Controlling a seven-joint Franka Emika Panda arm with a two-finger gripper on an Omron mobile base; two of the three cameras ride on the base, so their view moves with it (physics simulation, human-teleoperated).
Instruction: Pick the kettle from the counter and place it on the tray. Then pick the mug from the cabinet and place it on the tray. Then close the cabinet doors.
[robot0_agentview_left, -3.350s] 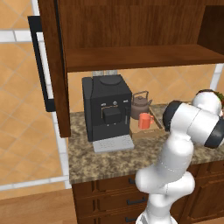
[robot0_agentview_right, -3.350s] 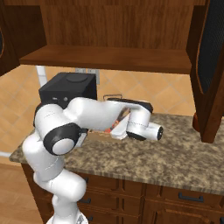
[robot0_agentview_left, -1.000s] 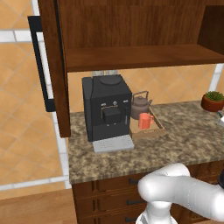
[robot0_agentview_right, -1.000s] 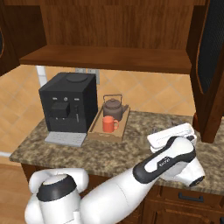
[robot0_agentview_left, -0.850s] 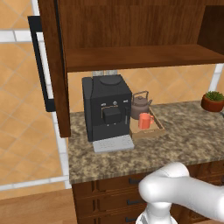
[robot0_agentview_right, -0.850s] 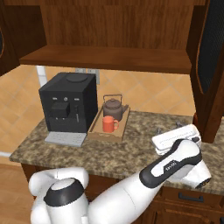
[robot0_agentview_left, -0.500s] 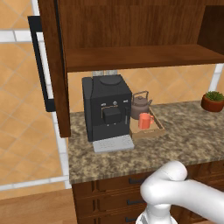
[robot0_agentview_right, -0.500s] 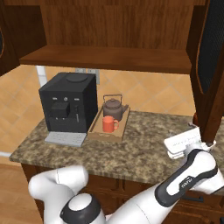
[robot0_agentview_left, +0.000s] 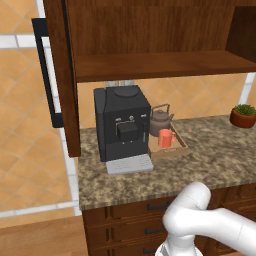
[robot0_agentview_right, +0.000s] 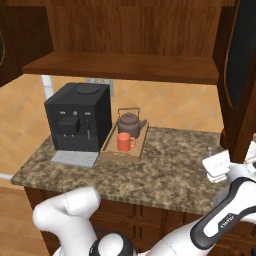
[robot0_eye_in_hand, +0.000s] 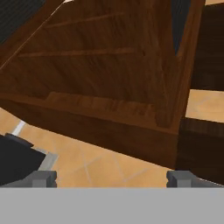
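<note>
**Kettle and mug on the tray, cabinet open**

The cabinet (robot0_agentview_left: 150, 45) is dark brown wood with a grained back panel and a flat wooden shelf (robot0_agentview_right: 125, 67). Both tall cabinet doors stand swung out: the left door (robot0_agentview_left: 62, 75) carries a long black vertical bar handle, and the right door (robot0_agentview_right: 240, 75) shows its dark inset panel. Below, the surface (robot0_agentview_left: 210, 165) is a speckled brown-beige granite slab over dark wood drawers. A boxy black coffee machine (robot0_agentview_left: 122, 125) stands on it, with the shallow light-wood tray (robot0_agentview_right: 112, 150) just beside it. On the tray sit the squat brown-grey metallic kettle (robot0_agentview_right: 130, 124), with an arched handle, and in front of it the small orange-red cylindrical mug (robot0_agentview_right: 124, 142). A small potted plant (robot0_agentview_left: 243, 115) stands well apart. The pincer (robot0_eye_in_hand: 111, 178) points up at the cabinet's underside, its two grey tips wide apart with nothing between them.
</note>
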